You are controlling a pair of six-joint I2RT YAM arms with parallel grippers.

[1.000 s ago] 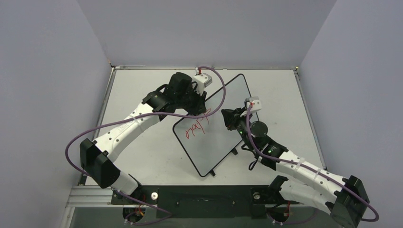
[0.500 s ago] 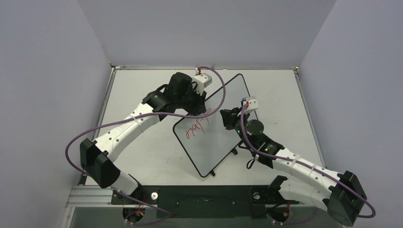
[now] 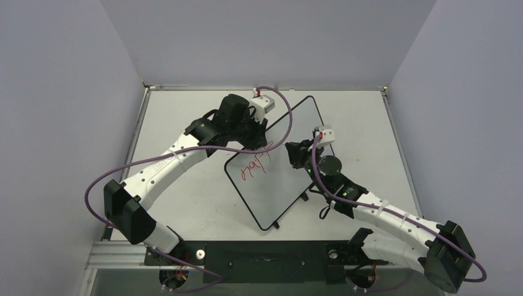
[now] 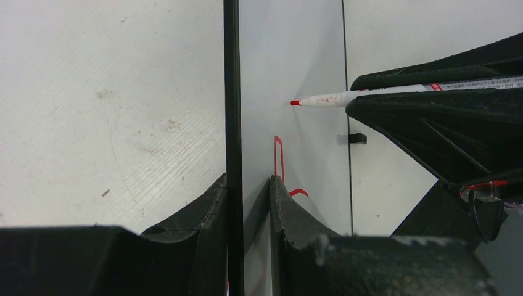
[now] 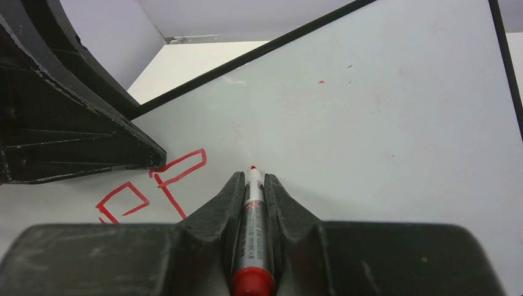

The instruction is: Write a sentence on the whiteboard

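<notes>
Only wrist views show marker [image 5: 252,203] tip near whiteboard [image 5: 382,123].

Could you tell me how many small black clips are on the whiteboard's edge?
2 clips on the whiteboard's right long edge: one beside the right arm, the other near the nearest corner.

The left gripper [image 4: 248,180] pinches the whiteboard [image 4: 290,61] rim between its 2 fingers [image 4: 213,203]. The right gripper [image 5: 253,179] clamps a marker [image 5: 251,216], whose tip pokes just ahead of the fingers. Both arms reach forward with elbows bent.
</notes>
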